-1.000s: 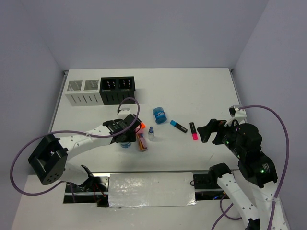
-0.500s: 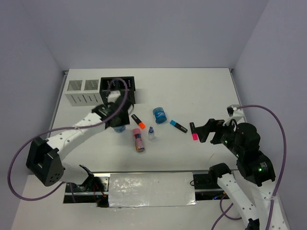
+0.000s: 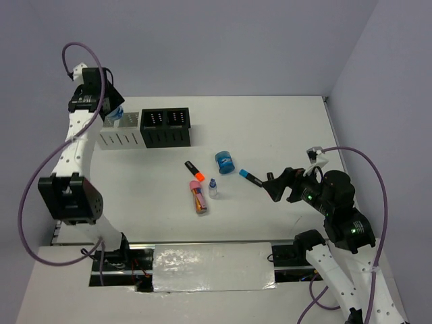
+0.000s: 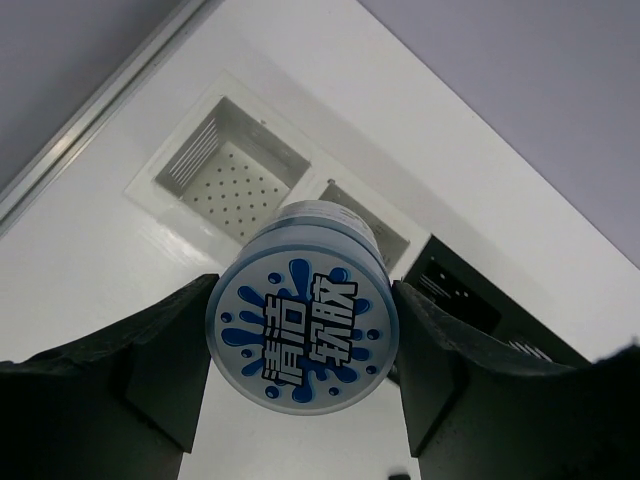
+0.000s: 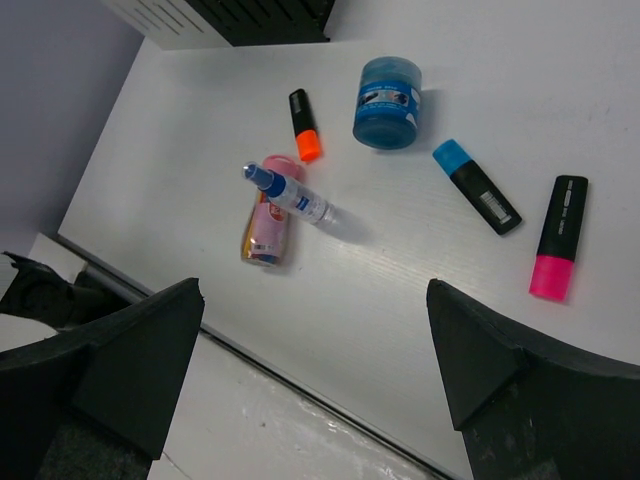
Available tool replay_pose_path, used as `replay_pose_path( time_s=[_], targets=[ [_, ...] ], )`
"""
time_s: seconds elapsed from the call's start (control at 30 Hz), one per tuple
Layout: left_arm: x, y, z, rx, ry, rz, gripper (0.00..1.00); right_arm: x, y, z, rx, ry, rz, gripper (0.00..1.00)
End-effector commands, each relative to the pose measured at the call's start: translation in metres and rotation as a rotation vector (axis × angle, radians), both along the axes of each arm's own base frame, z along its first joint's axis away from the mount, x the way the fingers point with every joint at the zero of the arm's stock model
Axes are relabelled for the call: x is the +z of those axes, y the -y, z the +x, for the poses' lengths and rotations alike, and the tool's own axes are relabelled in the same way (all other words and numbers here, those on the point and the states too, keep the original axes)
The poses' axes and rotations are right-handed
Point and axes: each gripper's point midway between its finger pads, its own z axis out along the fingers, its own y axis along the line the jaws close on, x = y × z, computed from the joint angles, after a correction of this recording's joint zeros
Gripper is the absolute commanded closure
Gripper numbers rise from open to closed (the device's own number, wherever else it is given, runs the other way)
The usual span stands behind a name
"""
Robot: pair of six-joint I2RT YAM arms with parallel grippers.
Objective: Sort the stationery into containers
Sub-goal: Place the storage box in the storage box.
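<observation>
My left end effector [image 3: 112, 112] is clenched on a round blue piece [image 4: 302, 328] and holds it up off the surface [image 3: 270, 128], above the two white boxes [image 3: 118, 129]. I cannot tell which of the two it hangs over. In the left wrist view the piece covers part of the nearer white box, and a finger cuts off the black boxes [image 3: 165, 126], which sit at 3 o'clock of the white pair.

My right end effector [image 3: 277, 183] is released, with its jaws wide apart and nothing between them. It hangs over the pink highlighter [image 5: 557, 240] and hides its pink end from the top camera, so only the right wrist view shows that end.

The rest lies loose mid-surface. The second round piece [image 3: 224, 162] has the blue highlighter [image 3: 250, 177] at its 4 o'clock and the orange highlighter [image 3: 194, 170] at its 8 o'clock. The tube [image 3: 198, 196] lies at 6 o'clock of the orange highlighter, and the small bottle [image 3: 212, 188] is just beside the tube at its 3 o'clock. From above I cannot tell whether the two touch.
</observation>
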Motion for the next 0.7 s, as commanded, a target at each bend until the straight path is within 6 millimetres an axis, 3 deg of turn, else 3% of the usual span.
replay_pose_path(
  time_s=[0.0,0.17,0.67],
  targets=[
    [0.0,-0.016,0.038,-0.028,0.038,-0.011,1.0,0.015,-0.008,0.003,0.04,0.071,0.024,0.0],
    [-0.011,-0.032,0.059,-0.026,0.049,-0.012,1.0,0.01,-0.009,0.003,0.053,0.068,0.025,0.0],
    [-0.028,-0.061,0.053,0.012,0.0,0.009,1.0,0.006,-0.013,0.007,0.056,0.049,0.034,0.0]
  ],
)
